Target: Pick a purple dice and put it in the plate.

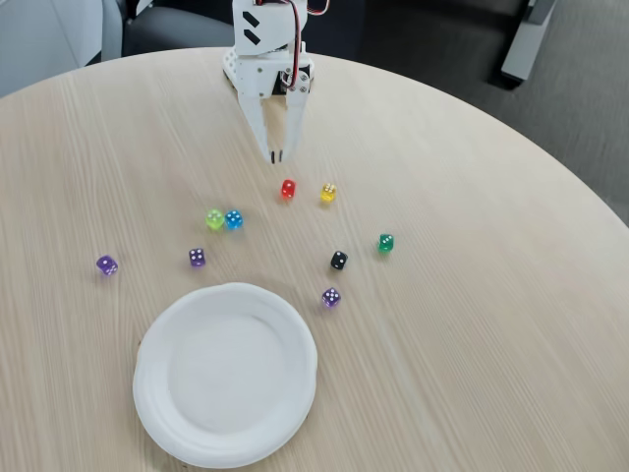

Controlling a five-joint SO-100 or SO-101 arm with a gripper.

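Pale wood-grain table point(472, 295), round and broad, takes up nearly the whole fixed view, and beyond its far edge sits dark floor with what looks like a chair base at the top right. Plenty of open surface out here, so room to move is no issue.

Next in size, the white paper plate point(225, 373) sits at the near edge, bare, nothing in it yet. At the far side stands the white arm point(265, 39), and its gripper point(275, 153) points down toward the table with the fingers drawn almost together, only a thin slit between the tips, pinching nothing.

Now the dice, scattered between gripper and plate. Three purple ones are on offer: the purple dice point(331, 297) just right of the plate's rim, another purple die point(197, 257) above the plate's left half, and a third purple die point(106, 265) well out to the left. Here is what matters: every one of them lies toward the camera from the fingertips, well apart from them, with the red die point(288, 188) and yellow die point(328, 192) right under the gripper's nose, and the black die point(338, 260) close above the rim-side purple one. Green die point(214, 218) and blue die point(233, 218) touch; a dark green die point(385, 242) sits off right.

My read: the fingers must spread, then reach forward past the red.
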